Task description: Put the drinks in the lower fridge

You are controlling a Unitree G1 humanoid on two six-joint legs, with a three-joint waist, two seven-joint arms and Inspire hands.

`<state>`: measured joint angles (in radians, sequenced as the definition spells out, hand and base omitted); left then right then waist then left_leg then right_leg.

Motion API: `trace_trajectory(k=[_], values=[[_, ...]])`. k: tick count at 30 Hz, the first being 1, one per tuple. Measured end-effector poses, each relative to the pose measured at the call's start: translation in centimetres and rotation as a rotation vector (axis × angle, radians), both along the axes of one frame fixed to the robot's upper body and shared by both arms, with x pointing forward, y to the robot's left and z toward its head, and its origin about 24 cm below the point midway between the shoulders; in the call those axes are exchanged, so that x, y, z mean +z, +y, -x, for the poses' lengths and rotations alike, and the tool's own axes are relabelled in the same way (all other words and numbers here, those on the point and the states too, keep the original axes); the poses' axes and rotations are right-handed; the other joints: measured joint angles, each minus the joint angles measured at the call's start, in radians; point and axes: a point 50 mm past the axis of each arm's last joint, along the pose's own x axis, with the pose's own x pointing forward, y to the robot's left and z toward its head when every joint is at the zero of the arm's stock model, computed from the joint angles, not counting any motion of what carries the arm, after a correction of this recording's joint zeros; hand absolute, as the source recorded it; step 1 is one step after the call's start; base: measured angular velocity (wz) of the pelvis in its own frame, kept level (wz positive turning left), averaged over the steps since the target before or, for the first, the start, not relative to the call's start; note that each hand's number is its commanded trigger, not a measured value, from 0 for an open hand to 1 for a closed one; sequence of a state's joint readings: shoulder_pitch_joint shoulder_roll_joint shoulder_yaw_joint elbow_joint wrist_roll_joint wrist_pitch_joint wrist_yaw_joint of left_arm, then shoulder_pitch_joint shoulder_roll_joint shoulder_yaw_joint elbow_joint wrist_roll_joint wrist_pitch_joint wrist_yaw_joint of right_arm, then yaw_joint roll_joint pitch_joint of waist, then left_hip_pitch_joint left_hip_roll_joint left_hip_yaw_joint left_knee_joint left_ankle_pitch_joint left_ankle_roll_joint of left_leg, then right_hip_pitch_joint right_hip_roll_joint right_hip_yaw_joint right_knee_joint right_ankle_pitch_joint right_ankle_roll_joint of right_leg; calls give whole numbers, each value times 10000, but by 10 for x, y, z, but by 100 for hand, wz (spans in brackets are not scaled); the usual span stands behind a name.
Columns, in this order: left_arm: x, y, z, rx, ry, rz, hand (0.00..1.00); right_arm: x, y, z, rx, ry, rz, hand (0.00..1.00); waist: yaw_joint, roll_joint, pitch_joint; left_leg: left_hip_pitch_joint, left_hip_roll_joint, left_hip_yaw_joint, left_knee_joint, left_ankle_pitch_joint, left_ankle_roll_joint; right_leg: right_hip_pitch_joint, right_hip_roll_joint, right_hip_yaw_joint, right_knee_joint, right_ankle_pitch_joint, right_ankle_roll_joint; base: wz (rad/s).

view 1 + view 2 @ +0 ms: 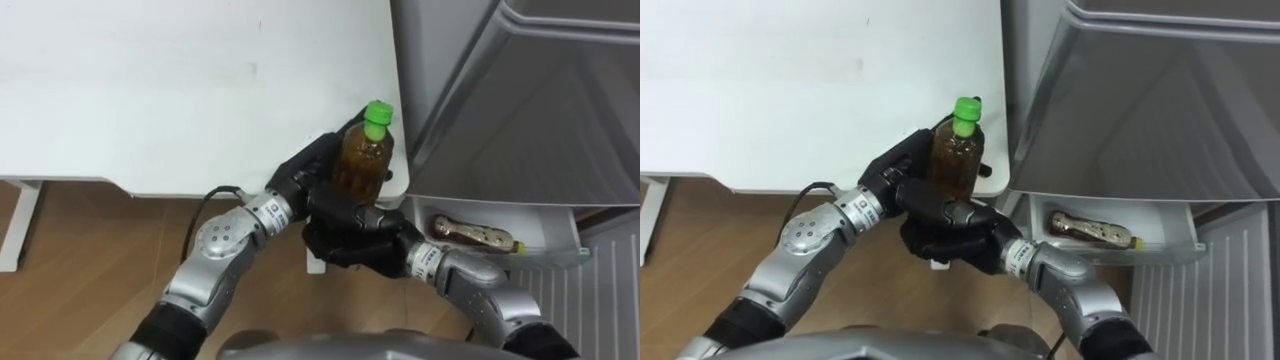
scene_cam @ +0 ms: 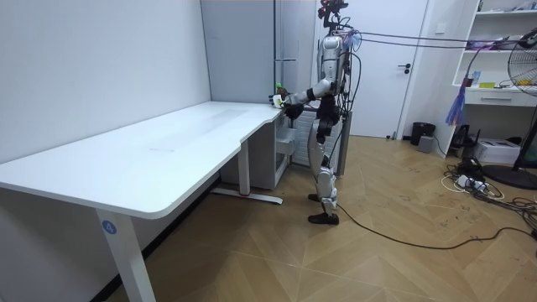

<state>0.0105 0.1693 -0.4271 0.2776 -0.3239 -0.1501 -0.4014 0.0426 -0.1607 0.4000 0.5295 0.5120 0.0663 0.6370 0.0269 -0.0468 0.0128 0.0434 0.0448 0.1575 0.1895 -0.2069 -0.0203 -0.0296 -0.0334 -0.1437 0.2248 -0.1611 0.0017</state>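
Gripping bottle (image 1: 362, 160) with fingers of right hand (image 1: 350, 240) clamped round it, at white bench (image 1: 150, 90) corner beside fridge (image 1: 520, 120).

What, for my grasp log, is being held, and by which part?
The bottle, by its body below the green cap: right hand curls round it.

Black hands, the left hand (image 1: 303, 168) and the right hand (image 1: 352, 240), meet ribbed silver wrist collars with small white printed labels. Forearms are smooth silver-grey shells (the left one shows a round joint cap), a thin black cable loops beside the left wrist, and upper arms are black.
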Motion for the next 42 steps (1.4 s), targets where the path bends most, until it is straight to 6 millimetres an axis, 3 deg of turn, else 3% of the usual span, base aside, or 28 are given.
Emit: trace_trajectory(k=[11,20,23,30,34,38,42], values=[[13,3,-6,268,-200,-20,0,0,-6,-1,22,-25,211,100,-43,129,48,-55,22,-4,86,0,-1,-20,-26,-95,77,10,-15,1],[53,18,-19,1344,-1704,619,0,-1,-13,0,8,12,434,100,22,173,57,70,58,-78,94,-3,-2,164,35,-99,-52,36,-40,0],[57,26,-23,1941,-1854,651,0,-1,-15,0,71,24,404,100,49,234,66,92,67,-92,101,-6,-5,179,46,-76,-63,41,-48,-2],[88,46,-30,3243,-3108,933,0,0,-27,-2,-138,-58,536,100,81,458,74,108,56,-234,84,-6,-6,213,43,-104,-59,41,-49,1],[90,54,-32,3936,-3173,880,0,-2,-35,3,-444,77,626,100,98,658,54,230,48,-242,46,-5,-6,351,36,-110,-86,31,-40,4],[93,66,-34,4706,-3320,816,0,-5,-43,10,-977,234,604,100,77,668,46,210,50,-237,70,-5,-5,317,45,-58,-42,28,-44,0],[110,91,-33,6274,-4043,883,0,-9,-52,22,-1234,528,670,100,243,620,11,262,41,-238,-15,-5,-5,309,30,-114,-42,26,-40,-1]])
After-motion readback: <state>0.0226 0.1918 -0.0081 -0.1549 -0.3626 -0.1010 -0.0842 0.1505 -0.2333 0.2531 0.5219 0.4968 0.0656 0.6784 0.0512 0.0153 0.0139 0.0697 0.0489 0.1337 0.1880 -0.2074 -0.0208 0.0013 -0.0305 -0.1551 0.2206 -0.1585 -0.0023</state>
